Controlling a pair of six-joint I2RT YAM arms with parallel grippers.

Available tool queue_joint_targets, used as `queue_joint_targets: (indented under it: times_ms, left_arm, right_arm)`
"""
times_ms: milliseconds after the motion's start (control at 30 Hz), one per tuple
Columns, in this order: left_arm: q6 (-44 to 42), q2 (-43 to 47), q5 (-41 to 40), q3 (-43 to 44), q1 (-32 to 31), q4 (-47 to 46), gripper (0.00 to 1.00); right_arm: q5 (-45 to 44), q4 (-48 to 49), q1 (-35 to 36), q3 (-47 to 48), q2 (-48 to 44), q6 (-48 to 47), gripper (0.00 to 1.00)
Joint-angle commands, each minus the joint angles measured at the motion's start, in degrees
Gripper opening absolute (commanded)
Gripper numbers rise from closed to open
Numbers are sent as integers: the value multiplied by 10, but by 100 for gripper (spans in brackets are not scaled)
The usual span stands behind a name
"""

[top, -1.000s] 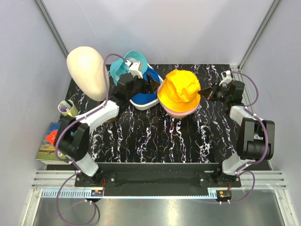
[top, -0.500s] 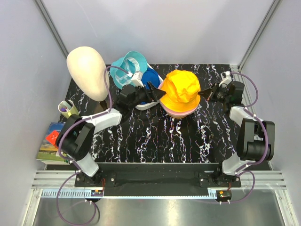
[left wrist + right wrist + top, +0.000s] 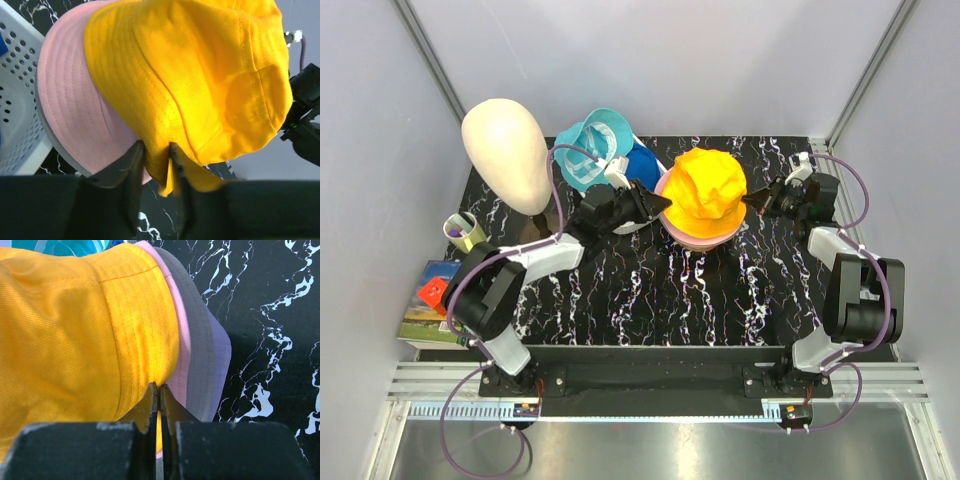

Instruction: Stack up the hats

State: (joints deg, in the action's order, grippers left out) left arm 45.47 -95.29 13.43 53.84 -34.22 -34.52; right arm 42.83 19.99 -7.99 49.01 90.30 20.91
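Basket (image 3: 20, 80) of white perforated plastic stands just left of the left jaws in the left wrist view, with a sliver of blue at its edge. From above, that blue is the royal-blue hat (image 3: 642, 163), lying just beyond the left jaws on their far side. The teal hat (image 3: 590, 150) lies further out from the jaws, and whether it sits inside the basket or only against it I cannot tell.

The orange-yellow hat (image 3: 200, 75) sits on top of the pink hat (image 3: 75, 100), between the two pairs of jaws. The left jaws are closing on a fold of its brim: yellow cloth fills the gap between them and runs down through it. The right jaws are pressed together on the opposite side of the same brim, with only a thin line of yellow between them.

The left wrist view shows the pink brim reaching out from under the yellow one, on the basket's side of the left jaws. The right wrist view shows instead the layered brims just beside the right jaws: yellow, pink, then a grey brim and a separate lavender one, lowest, above the black marbled counter (image 3: 270, 315). Only the top view shows the cream mannequin head (image 3: 505, 155), well to the left of the left jaws.
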Motion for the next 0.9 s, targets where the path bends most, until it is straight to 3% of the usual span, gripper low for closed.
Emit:
queue_joint_targets:
  times_ms: [0, 100, 200, 367, 733, 800, 867]
  left_arm:
    - [2, -9, -24, -8, -4, -48, 23]
    - [-14, -10, -39, -8, -4, -32, 8]
    - [-46, -15, -76, 3, -9, 17, 5]
    - [-93, -51, -109, 36, -16, 91, 4]
    - [-124, -107, -159, 71, -20, 146, 5]
    - [-133, -114, -167, 84, -23, 160, 8]
    - [-144, -112, -169, 90, -24, 164, 20]
  right_arm:
    - [-13, -13, 3, -6, -29, -15, 0]
    - [-18, -16, 3, -6, -31, -15, 0]
    - [-36, -38, 3, -3, -34, -21, 0]
    - [-85, -81, 3, -1, -43, -29, 0]
    - [-196, -150, 3, -2, -50, -33, 0]
    - [-217, -156, 3, -4, -52, -33, 0]
    - [-220, -158, 3, -5, -53, -32, 0]
